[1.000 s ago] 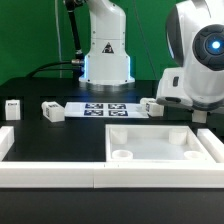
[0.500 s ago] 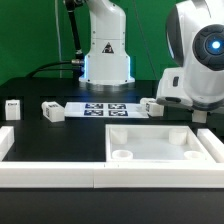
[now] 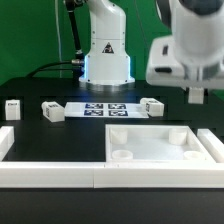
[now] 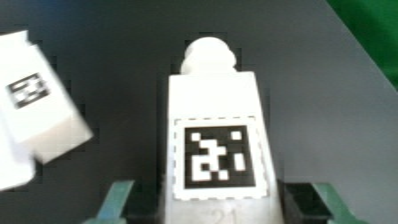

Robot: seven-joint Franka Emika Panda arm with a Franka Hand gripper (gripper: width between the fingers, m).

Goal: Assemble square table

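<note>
White square panel (image 3: 160, 142) lying upside down on the dark counter (image 3: 40, 135), toward the exterior view's right. Rim turned up and round corner sockets showing, presumably for taking legs from above. No leg standing in any socket yet.

One short white leg (image 4: 214, 120) pinched in the pincer (image 4: 215, 204). Black-and-white tag facing the wrist camera, thick end clamped between the fingers (image 4: 125, 200), narrow rounded end pointing away. Gripped at the thick end, probably to leave the narrow end free for a socket.

In the exterior view, pincer (image 3: 197, 95) hanging well above the counter near the panel's far right corner. Over it or behind it: cannot tell. Held leg visible from this side as a small white block just below the pincer.

Three more legs lying loose in a row behind the panel:
- second leg (image 3: 151, 106), just beyond the panel's far edge
- third leg (image 3: 52, 111), to the exterior view's left of the marker board (image 3: 105, 109)
- fourth leg (image 3: 12, 108), farthest left

All kept apart, seemingly for easy picking.

Low white rail (image 3: 50, 178) along the near edge of the counter, with the panel close against it, likely as a stop against sliding.

In the wrist view, a tagged white piece (image 4: 36, 100) near the held leg without touching it, likely one of the loose legs.

Early in the job, judging by the open sockets.
</note>
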